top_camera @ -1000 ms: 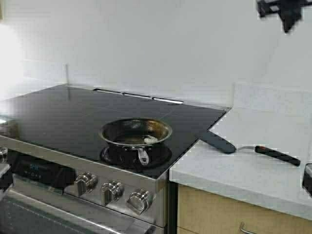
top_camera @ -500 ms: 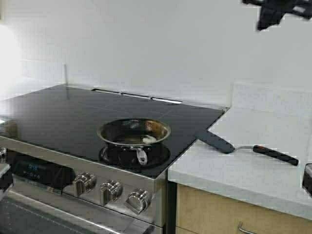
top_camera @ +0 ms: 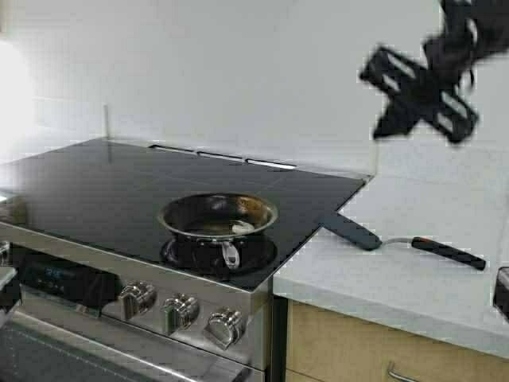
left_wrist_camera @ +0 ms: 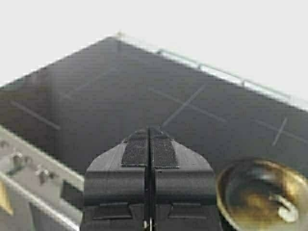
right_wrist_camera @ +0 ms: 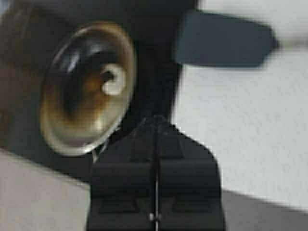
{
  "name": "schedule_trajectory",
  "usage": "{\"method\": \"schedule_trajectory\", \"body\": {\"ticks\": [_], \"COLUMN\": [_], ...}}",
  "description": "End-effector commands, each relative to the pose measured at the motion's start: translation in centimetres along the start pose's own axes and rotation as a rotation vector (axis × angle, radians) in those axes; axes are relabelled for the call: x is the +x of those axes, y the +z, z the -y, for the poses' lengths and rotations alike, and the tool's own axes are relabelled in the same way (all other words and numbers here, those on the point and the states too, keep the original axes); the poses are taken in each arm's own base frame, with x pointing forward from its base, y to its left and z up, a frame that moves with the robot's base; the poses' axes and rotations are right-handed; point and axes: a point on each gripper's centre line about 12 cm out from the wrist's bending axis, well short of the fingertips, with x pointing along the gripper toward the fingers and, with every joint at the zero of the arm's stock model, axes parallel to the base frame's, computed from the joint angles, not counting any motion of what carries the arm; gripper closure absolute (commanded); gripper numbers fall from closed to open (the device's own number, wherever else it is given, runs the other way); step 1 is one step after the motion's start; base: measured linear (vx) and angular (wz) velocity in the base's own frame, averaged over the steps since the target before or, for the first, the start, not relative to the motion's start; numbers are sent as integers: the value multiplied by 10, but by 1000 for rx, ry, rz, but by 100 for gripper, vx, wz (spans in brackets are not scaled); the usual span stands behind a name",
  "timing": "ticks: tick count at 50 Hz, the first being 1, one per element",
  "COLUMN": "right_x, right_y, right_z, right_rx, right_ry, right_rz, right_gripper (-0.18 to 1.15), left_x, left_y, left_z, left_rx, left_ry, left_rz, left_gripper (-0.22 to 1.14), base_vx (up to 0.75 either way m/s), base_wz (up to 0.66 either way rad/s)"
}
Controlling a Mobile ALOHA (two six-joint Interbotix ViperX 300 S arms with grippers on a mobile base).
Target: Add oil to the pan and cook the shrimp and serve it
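The pan sits on the black stovetop's front right burner, its stubby handle toward me. One pale curled shrimp lies inside on the browned base. In the right wrist view, my right gripper is shut and empty, high above the stove edge, with the pan and shrimp off to its left. My right arm hangs in the air at the upper right. My left gripper is shut and empty over the stove's front left, the pan off to its side. The oil is out of view.
A black spatula with a black and red handle lies across the stove edge and the white counter. Stove knobs line the front panel. A dark object sits at the counter's right edge.
My right arm has swung down and leftward from the top right corner, now hanging lower over the counter. Pan, shrimp and spatula have stayed put.
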Motion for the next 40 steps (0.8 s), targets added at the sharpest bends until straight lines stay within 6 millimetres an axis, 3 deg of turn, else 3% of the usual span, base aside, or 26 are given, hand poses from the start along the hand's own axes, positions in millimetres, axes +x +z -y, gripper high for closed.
{"method": "schedule_trajectory", "body": {"ticks": [1, 12, 24, 32, 40], "right_x": [4, 18, 41, 59, 78], "right_y": [-18, -54, -71, -85, -90], "right_z": [13, 28, 48, 66, 64], "right_rx": [136, 277, 346, 386, 334], "right_ry": [-16, -115, -168, -191, -69], "right_rz": [77, 150, 228, 237, 275], "right_gripper": [92, 92, 85, 52, 11], "left_x": [2, 2, 2, 2, 2], "left_y": [9, 8, 9, 9, 9], "left_z": [1, 1, 1, 1, 1], "left_rx": [-2, -2, 0, 0, 0], "left_ry": [-1, -1, -1, -1, -1], "left_rz": [25, 23, 26, 25, 25], "left_gripper": [89, 89, 89, 89, 89], "base_vx": [0, 0, 0, 0, 0], "base_wz": [0, 0, 0, 0, 0]}}
